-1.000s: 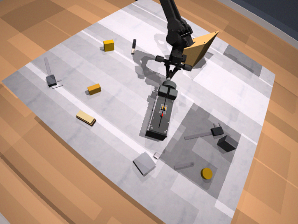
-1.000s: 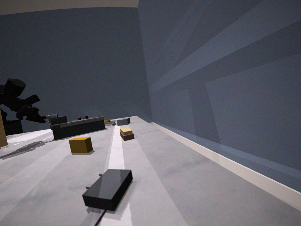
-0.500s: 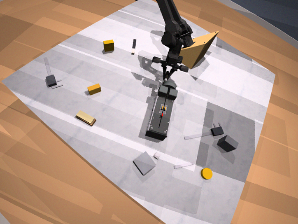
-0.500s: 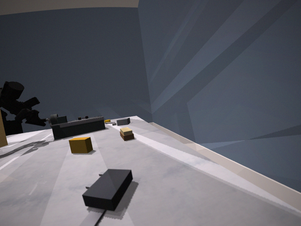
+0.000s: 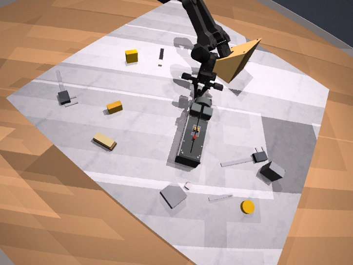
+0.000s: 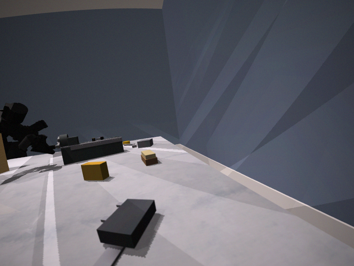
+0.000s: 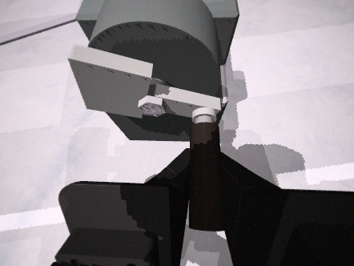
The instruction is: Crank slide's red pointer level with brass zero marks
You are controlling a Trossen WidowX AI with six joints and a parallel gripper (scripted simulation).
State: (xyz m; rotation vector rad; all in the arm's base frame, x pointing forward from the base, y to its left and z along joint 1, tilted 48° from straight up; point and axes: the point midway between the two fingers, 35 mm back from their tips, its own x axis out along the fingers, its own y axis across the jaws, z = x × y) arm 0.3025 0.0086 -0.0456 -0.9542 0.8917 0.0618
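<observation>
The dark machine (image 5: 191,149) (image 6: 93,151) lies along the middle of the table. Its red pointer (image 5: 194,136) stands short of level with the two brass zero marks (image 5: 196,129), offset toward the end away from the crank. The pale crank arm (image 7: 188,98) lies across the round housing, sloping down to the right in the wrist view, with a wider plate on its left side. The brown handle (image 7: 205,200) sticks out from the arm's right end. My gripper (image 5: 197,95) (image 6: 54,148) (image 7: 200,155) is shut on this handle. Fingers partly hide the crank in the top view.
A tan wedge (image 5: 233,61) stands close beside the arm. Left of the machine are a yellow block (image 5: 131,56), an orange block (image 5: 114,107) (image 6: 95,171) and a pronged dark block (image 5: 64,97) (image 6: 127,221). A grey block (image 5: 271,171) and a yellow disc (image 5: 247,206) are to the right.
</observation>
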